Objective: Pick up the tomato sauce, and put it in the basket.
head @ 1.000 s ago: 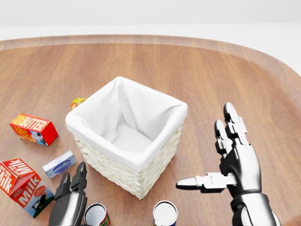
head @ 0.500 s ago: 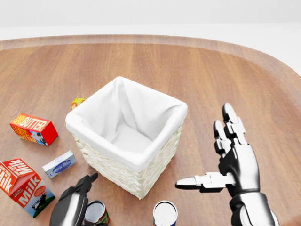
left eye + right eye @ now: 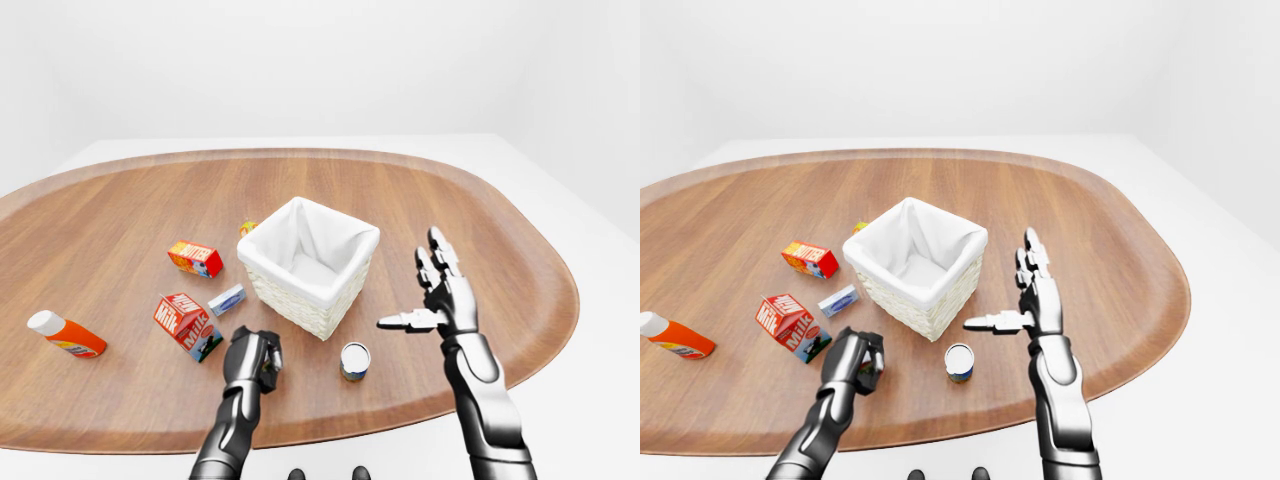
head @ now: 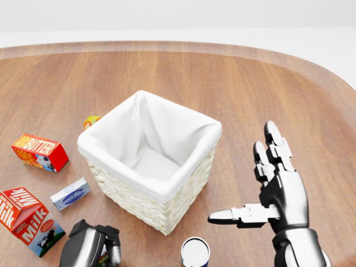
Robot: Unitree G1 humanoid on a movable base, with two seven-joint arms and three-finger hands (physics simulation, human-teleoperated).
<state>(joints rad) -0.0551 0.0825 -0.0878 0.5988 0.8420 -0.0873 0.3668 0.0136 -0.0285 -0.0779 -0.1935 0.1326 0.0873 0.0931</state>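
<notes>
— Where is the tomato sauce can (image 4: 103, 258)?
— Inside the left hand (image 4: 89, 245), whose fingers (image 4: 113, 240) curl tightly round it, just beside the wicker basket (image 4: 167, 207).
— The right hand (image 4: 276, 192)?
— Its fingers (image 4: 272, 139) spread wide above the tabletop (image 3: 480, 230), holding nothing.

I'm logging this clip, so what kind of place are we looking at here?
Probably a simulated tabletop test scene, not a real room: an oval wooden table in blank white surroundings, holding a lined wicker basket and groceries such as a milk carton.
</notes>
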